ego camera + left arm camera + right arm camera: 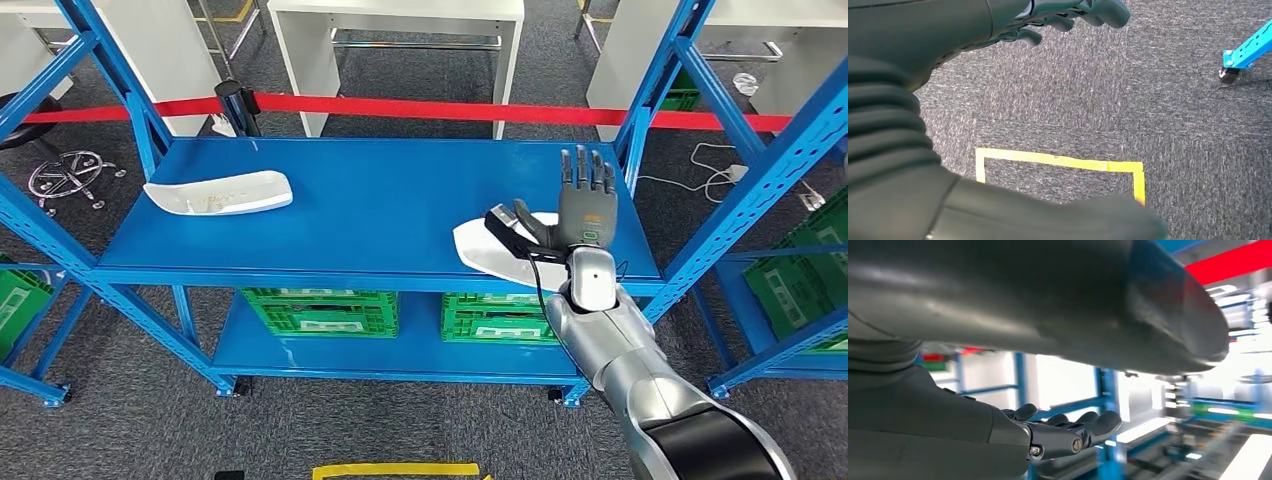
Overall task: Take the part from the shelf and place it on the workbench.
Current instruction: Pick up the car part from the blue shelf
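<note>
Evidently reaching to grasp, the right hand (pixel 583 215) hovers over the white part (pixel 490 252) on the shelf (pixel 380 200), fingers (pixel 588 170) spread apart, holding nothing.

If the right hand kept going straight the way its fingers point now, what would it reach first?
Probably nothing on the shelf: the right hand points toward the back edge of the blue shelf, over bare surface. The white part lies beside its thumb, not ahead. Height above the shelf is unclear.

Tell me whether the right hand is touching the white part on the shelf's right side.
Cannot tell. In the head view the right hand overlaps the white part, fingers straight and thumb over it, but neither contact nor gap shows plainly.
</note>
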